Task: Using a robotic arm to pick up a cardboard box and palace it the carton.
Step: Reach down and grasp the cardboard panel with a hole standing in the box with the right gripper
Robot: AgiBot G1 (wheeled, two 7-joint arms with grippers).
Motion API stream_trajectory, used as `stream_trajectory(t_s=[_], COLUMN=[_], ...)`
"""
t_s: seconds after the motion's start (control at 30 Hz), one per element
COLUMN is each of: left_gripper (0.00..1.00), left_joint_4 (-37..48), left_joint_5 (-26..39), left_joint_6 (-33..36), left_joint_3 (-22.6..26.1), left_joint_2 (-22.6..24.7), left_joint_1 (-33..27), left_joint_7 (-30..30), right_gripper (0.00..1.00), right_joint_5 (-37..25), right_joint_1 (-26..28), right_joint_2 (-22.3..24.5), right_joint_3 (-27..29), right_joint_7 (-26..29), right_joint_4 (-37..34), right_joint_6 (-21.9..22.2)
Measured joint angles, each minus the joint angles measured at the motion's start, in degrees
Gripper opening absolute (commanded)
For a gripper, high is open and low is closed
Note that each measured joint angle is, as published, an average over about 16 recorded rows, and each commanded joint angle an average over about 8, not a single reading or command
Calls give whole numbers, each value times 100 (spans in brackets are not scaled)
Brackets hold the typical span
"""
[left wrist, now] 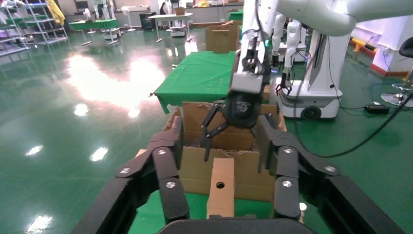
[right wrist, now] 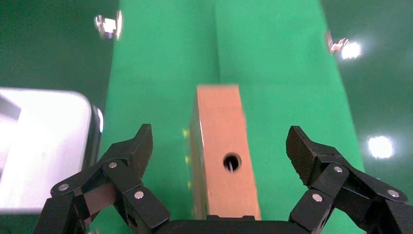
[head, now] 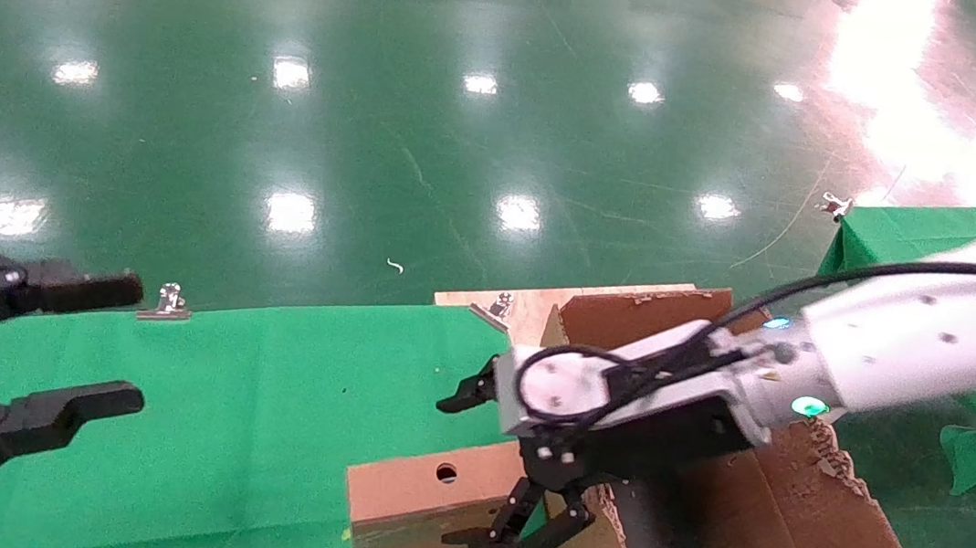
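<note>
approach step, pick not yet made. right hand [right wrist: 221, 161] of the robotic arm [head: 904, 335] hangs over the cardboard box [head: 418, 487], fingers spread wide, nothing held. the box lies flat on the green worktop [head: 233, 410], hole side up, just beside the carton [head: 800, 521] wall. in the right wrist view the box runs between the two fingertips [right wrist: 139, 146], apart from both. next move, as i judge it: lower, close across the narrow width, lift clear of the carton wall. left hand [head: 28, 359] parked at the worktop's left edge, partly open.
</note>
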Motion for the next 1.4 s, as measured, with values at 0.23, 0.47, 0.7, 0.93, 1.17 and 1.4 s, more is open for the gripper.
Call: stream_trajectory(t_s=[0.23, 0.47, 0.7, 0.93, 1.17, 1.4], left_gripper=[0, 0, 19, 100, 100, 100], left_joint_4=[0, 0, 0, 1, 1, 1], left_joint_5=[0, 0, 0, -1, -1, -2], left_joint_6=[0, 0, 0, -1, -2, -2], left_joint_3=[0, 0, 1, 0, 0, 0], left_joint_2=[0, 0, 0, -1, -1, -1], left_joint_1=[0, 0, 0, 1, 1, 1], left_joint_7=[0, 0, 0, 1, 1, 1], right_gripper=[100, 100, 100, 70, 0, 0], right_joint_5=[-619, -1087, -1366, -1493, -1531, -1524], right_joint_1=[605, 1023, 1279, 1431, 1484, 1472], right_joint_2=[-507, -1015, -1393, -1609, -1670, -1657], right_joint_3=[-854, -1544, -2054, -2373, -2475, -2458], right_joint_7=[-229, -579, -895, -1084, -1141, -1138], right_joint_4=[-529, -1112, -1564, -1829, -1904, -1889], right_joint_6=[10, 29, 44, 48, 48, 46])
